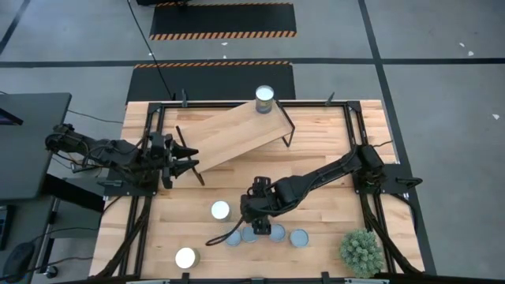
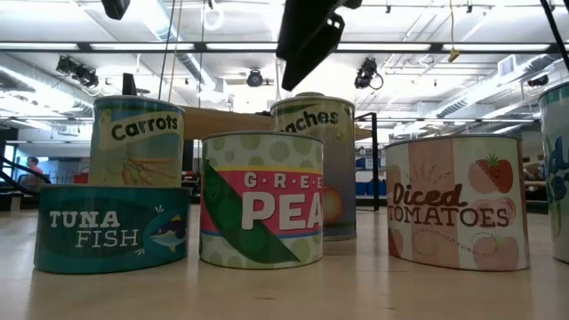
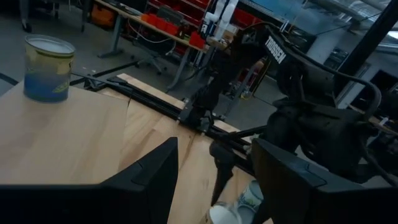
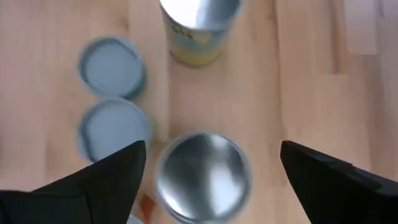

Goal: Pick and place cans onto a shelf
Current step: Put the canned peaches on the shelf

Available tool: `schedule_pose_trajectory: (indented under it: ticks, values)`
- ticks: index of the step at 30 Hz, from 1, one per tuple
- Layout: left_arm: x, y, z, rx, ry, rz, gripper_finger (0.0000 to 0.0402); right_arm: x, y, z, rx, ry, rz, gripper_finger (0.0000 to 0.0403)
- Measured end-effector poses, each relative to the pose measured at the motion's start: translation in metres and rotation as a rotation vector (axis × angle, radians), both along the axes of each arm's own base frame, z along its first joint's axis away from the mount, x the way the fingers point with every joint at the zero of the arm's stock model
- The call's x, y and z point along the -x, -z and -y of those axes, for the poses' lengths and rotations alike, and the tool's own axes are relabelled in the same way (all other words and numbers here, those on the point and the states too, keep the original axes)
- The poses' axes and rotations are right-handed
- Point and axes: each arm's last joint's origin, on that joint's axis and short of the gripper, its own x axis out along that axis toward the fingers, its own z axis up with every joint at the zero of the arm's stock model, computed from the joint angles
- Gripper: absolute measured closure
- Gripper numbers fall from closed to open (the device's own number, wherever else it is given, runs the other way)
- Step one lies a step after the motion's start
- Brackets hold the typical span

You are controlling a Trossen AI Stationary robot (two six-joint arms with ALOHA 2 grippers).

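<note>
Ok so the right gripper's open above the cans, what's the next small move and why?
Probably lower the right gripper straight down around the silver-topped can. Its open fingers stand either side of that can but look above it, and only one can stands on the shelf.

My two arms are matte black and jointed; white lettering marks the right arm (image 3: 277,50) behind my left gripper's (image 3: 214,177) flat, angular fingers (image 3: 149,180); the right gripper's fingers (image 4: 112,174) look alike.
</note>
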Motion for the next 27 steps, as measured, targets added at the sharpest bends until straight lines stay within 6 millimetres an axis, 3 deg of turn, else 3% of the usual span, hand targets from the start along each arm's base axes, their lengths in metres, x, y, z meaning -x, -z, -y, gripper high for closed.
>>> schedule_pose_trajectory:
  ticks: [6, 9, 14, 27]
  values:
    - [0.000, 0.000, 0.000, -0.001, 0.002, -0.003, 0.0193, -0.003, 0.002, -0.002, 0.004, 0.086, 0.055, 0.0025]
    - [0.000, 0.001, 0.000, -0.003, 0.002, -0.007, 0.0193, -0.002, 0.015, -0.001, -0.012, 0.123, 0.039, 0.0025]
    - [0.000, 0.001, 0.000, -0.003, 0.002, -0.007, 0.0193, 0.001, 0.030, -0.003, -0.062, 0.134, 0.003, 0.0025]
    - [0.000, 0.001, 0.000, -0.003, 0.002, -0.006, 0.0193, 0.006, 0.041, -0.005, -0.047, 0.118, -0.021, 0.0025]
